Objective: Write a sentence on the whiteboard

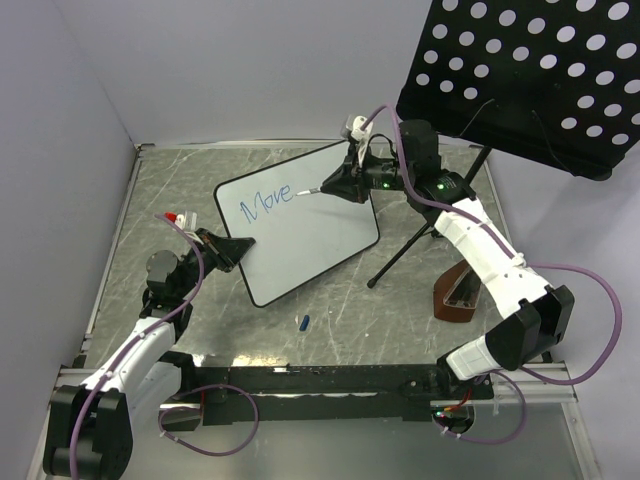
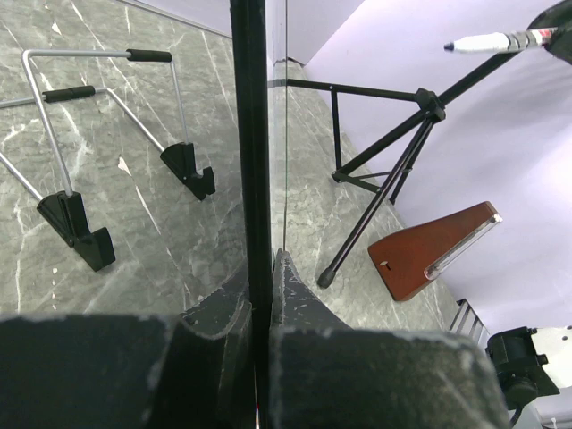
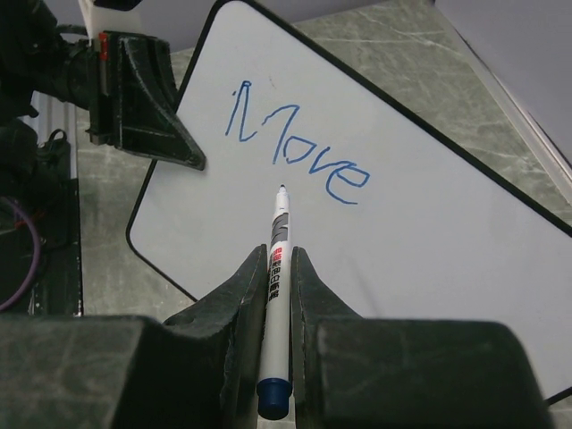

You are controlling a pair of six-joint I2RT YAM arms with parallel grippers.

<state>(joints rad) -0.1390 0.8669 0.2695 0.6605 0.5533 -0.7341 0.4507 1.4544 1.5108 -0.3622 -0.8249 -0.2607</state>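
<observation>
Left gripper point(image 2: 261, 275) clamped, right gripper point(image 3: 279, 261) pinched (arms outstretched)

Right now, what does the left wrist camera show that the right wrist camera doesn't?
Only the left wrist view shows the wire stand, the tripod legs and the brown metronome. Only the right wrist view shows the blue word Move on the face of the whiteboard. Both show the whiteboard, seen edge-on from the left wrist, the left gripper clamped on its edge, and the marker held by the right gripper.
</observation>
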